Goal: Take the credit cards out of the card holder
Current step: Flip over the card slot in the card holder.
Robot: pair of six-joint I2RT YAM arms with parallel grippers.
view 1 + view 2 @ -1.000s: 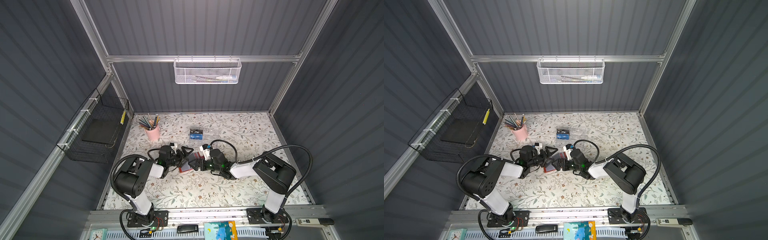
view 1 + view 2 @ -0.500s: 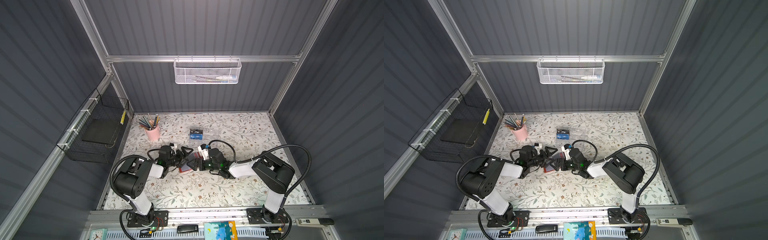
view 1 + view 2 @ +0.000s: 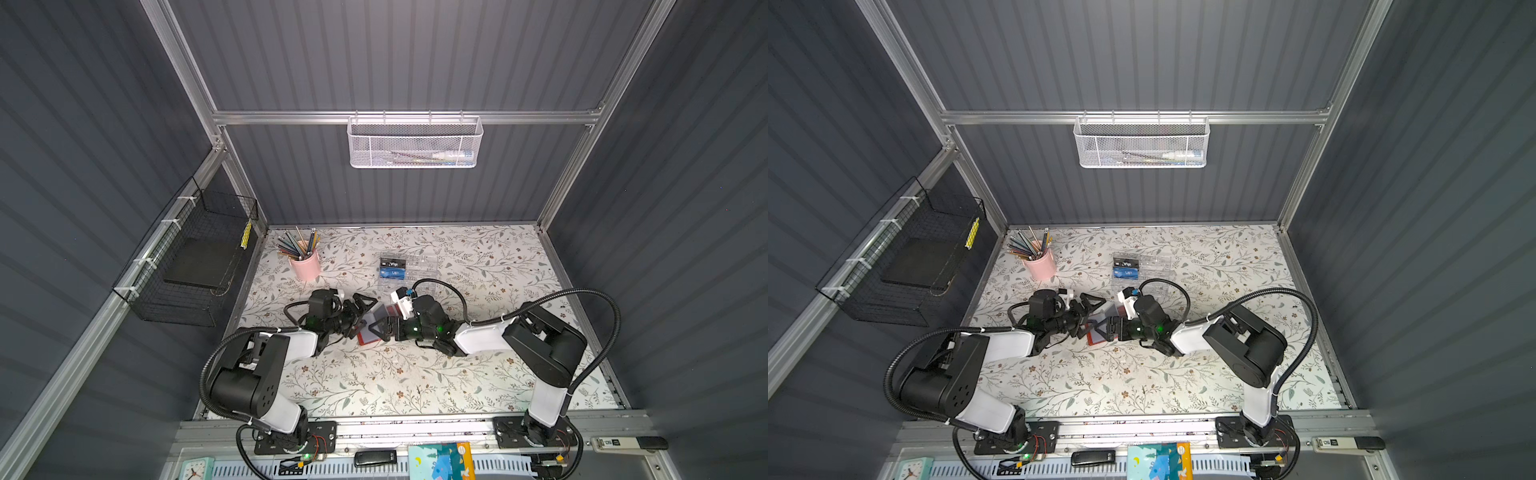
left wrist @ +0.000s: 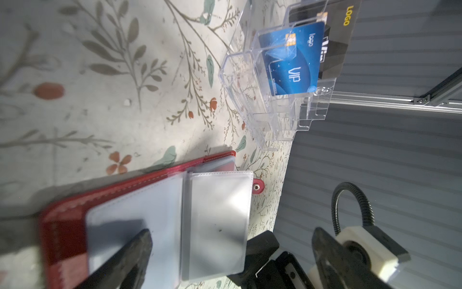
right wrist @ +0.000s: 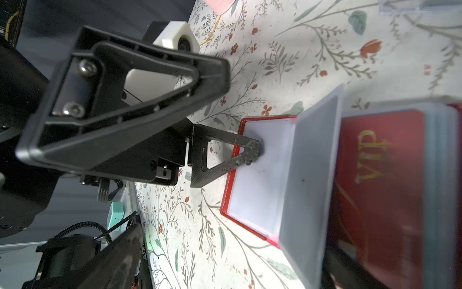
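Card holder (image 5: 260, 190) under left pincer (image 5: 241, 112)

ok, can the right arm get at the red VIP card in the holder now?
Likely yes. The right gripper is open at the card holder, the red card lies face up nearest it, and the left gripper pins the opposite page. The card looks sleeved, so slide it out.

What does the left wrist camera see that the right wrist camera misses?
Only the left wrist view: a blue card and a black card standing in the clear box. Only the right wrist view: a red VIP card in a sleeve. Both: the open card holder, with the left gripper resting one finger on its page.
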